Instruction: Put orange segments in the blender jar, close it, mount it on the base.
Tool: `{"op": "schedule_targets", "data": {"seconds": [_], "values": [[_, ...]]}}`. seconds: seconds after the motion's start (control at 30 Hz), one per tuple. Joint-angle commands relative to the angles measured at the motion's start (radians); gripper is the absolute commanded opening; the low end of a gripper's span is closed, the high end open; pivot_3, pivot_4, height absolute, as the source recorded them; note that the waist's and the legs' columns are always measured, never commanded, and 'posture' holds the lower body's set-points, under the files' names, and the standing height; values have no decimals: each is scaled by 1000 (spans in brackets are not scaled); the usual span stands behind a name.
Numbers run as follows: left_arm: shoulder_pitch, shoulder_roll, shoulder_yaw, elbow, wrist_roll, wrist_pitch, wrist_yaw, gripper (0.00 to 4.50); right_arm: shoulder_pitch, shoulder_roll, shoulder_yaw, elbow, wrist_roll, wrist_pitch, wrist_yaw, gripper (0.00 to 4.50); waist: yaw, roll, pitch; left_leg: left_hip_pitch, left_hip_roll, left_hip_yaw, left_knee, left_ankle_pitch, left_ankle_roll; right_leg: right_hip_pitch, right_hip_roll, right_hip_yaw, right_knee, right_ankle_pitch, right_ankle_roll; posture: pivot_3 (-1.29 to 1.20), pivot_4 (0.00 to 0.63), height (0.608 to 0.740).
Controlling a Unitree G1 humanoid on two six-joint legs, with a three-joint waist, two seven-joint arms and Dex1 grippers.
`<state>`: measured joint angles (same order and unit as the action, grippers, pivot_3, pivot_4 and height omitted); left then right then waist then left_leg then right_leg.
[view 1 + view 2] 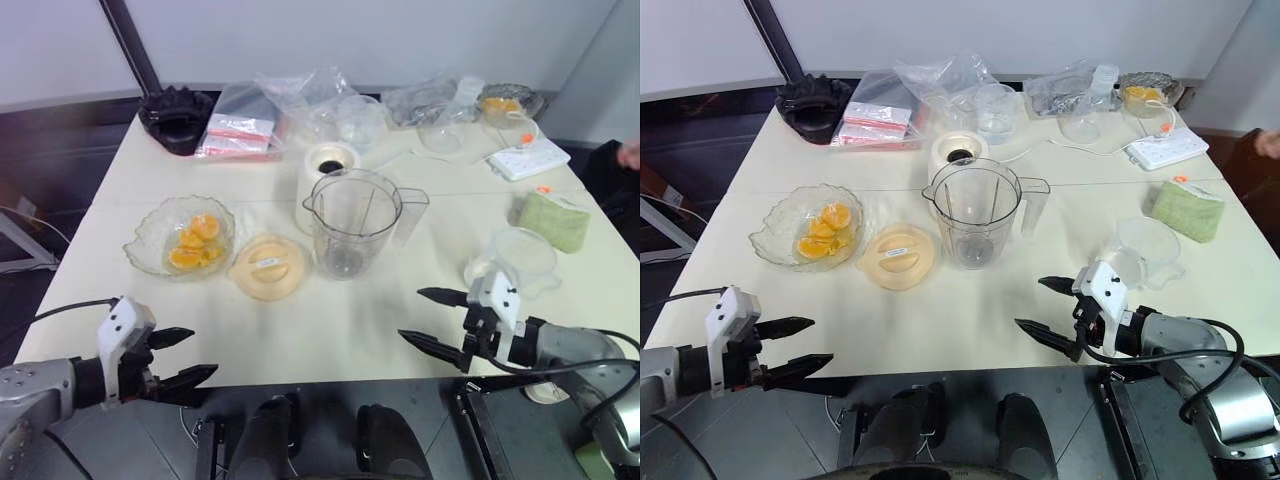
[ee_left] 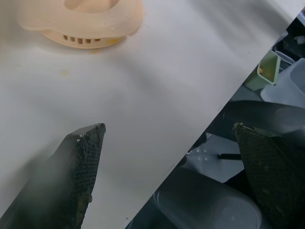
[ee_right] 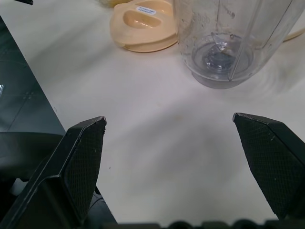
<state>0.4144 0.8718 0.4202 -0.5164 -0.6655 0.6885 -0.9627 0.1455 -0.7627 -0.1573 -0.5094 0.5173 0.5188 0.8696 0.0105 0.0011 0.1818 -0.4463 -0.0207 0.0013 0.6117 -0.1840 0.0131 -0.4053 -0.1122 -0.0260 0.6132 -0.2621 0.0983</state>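
Still empty: blender jar (image 1: 352,222) upright

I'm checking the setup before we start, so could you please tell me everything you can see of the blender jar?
The blender jar is a tall pitcher of clear plastic with a side handle, a pour spout and dark blades at its bottom. It stands upright and uncovered on the white table, empty, just in front of the base. The pale orange lid lies beside it. Neither gripper touches it.

Orange segments (image 1: 194,243) — yellow-orange; lid (image 1: 269,266) pale orange (base (image 1: 327,165) white).
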Motion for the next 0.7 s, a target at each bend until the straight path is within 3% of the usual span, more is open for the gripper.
{"op": "schedule_targets", "data": {"seconds": [0.03,0.7], "values": [[-6,11,34,-18,-9,-4,-6,4464,-18,6,9,-48,14,0,-9,4500,0,0,0,0,0,0,0,0,0,0,0,0,0,0,0,0,150,740],[-16,-4,38,0,18,-21,39,4464,-74,11,63,-31,-3,-12,-27,4500,0,0,0,0,0,0,0,0,0,0,-1,0,0,0,0,0,150,740]]}}
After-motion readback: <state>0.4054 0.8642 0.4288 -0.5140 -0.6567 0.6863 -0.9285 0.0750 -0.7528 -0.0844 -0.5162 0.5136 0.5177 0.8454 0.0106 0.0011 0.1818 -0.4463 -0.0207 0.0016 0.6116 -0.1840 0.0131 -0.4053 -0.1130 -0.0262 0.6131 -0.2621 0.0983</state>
